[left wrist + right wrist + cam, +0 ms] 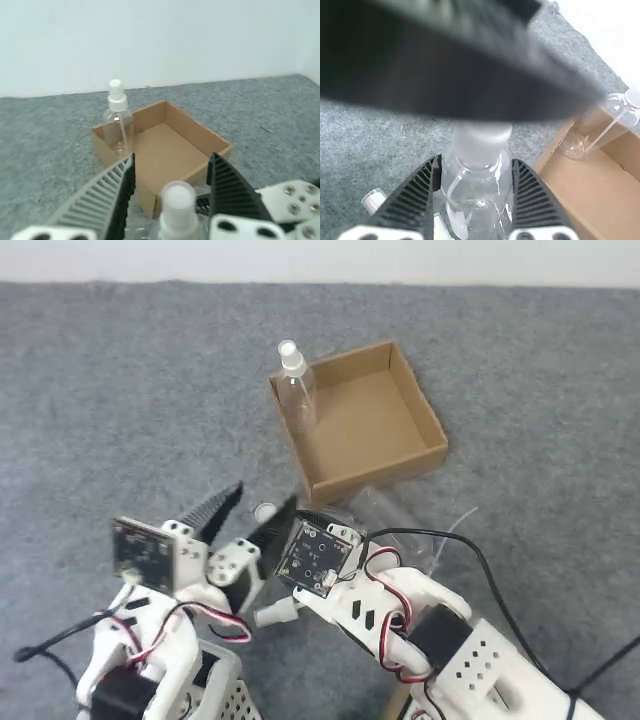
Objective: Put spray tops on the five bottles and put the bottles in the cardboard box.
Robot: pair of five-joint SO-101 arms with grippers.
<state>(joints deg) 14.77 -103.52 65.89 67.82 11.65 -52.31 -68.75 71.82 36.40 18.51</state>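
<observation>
A clear bottle [476, 192] stands upright just in front of the cardboard box [400, 455], and my right gripper [476, 161] is shut on its body. A white spray top [177, 202] sits on its neck. My left gripper [174, 160] is open, with one finger on each side of that top [265, 512] and a gap on both sides. Another clear bottle [297, 390] with a spray top on stands upright in the box's far left corner, seen too in the left wrist view [118, 122].
Clear bottles lie on the grey carpet between the box and the right arm. A loose white spray top [372, 200] lies on the carpet beside the held bottle. Black cables [480, 560] run along the right arm.
</observation>
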